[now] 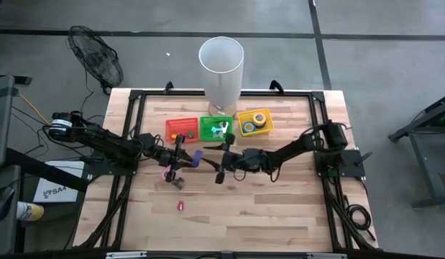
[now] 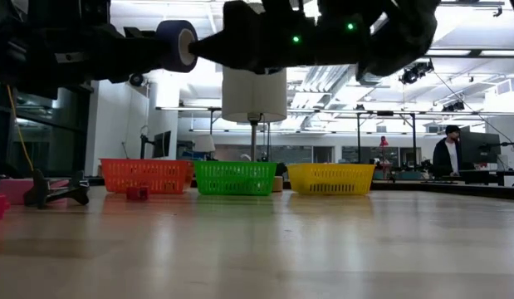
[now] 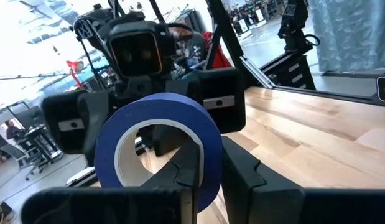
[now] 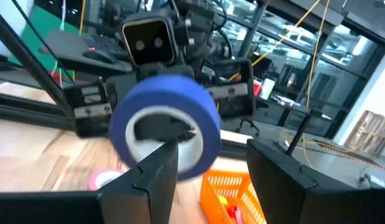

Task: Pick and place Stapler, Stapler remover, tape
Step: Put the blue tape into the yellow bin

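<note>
Mid-table, above the wood: my left gripper (image 1: 185, 157) is clamped on the wall of a blue tape roll (image 1: 196, 156), one finger through its hollow centre and one outside, holding it well clear of the table (image 1: 294, 208). My right gripper (image 1: 221, 162) faces it from just beside, fingers spread, one fingertip (image 4: 156, 167) poked into the roll's core and the other standing off the outer face, so it is not yet gripping.

The roll looks light and stiff, a cardboard core under a smooth wound band. I judge the outer face slick, and the wall between core and rim the surest hold; squeezed across its width it should not crush. Taken only at one edge, it could swing on the fingers.

Three small plastic baskets stand in a row at the far side, before a tall white cylinder (image 1: 221, 68). The orange basket (image 1: 182, 129) holds some small items. The green basket (image 1: 216, 128) holds a pale object I cannot name. The yellow basket (image 1: 255, 121) holds tape rolls, one of them blue. A pink roll (image 1: 167, 173) lies on the table under my left arm, and a small pink item (image 1: 180, 206) lies nearer the front edge.
</note>
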Motion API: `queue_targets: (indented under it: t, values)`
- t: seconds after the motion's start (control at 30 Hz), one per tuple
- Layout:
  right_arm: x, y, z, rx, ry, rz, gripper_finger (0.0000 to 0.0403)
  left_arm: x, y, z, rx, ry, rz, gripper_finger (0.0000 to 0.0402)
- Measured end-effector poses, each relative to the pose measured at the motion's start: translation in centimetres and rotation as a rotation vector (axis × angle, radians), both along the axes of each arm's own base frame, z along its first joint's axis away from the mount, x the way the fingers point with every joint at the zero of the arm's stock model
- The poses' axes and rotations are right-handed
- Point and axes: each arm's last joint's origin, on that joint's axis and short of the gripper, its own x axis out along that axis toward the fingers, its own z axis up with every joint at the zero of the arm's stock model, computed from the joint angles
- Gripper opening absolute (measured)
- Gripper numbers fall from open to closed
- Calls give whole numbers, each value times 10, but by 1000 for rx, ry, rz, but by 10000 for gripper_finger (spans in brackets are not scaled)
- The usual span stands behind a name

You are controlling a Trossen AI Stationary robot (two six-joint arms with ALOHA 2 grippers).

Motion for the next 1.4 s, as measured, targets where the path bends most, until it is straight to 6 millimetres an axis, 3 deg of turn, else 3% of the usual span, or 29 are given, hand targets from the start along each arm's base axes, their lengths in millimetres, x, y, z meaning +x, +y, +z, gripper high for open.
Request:
queue_targets:
  t: [0.37,0.5,0.73,0.9,1.07,1.4]
  values:
    - [36,-4,3,-61,42,-4,175,0,0,-1,0,16,1,33]
    - [35,-4,4,-74,46,-53,141,0,0,-3,0,30,2,33]
    - [34,0,3,-92,66,-102,42,1,0,-3,-4,31,9,39]
    - [33,1,2,-80,68,-134,34,1,0,-3,-4,43,9,51]
    - [32,0,0,-49,102,-205,34,1,1,-6,-6,70,50,91]
    - [18,-9,9,43,267,-408,34,2,5,-11,-4,113,174,223]
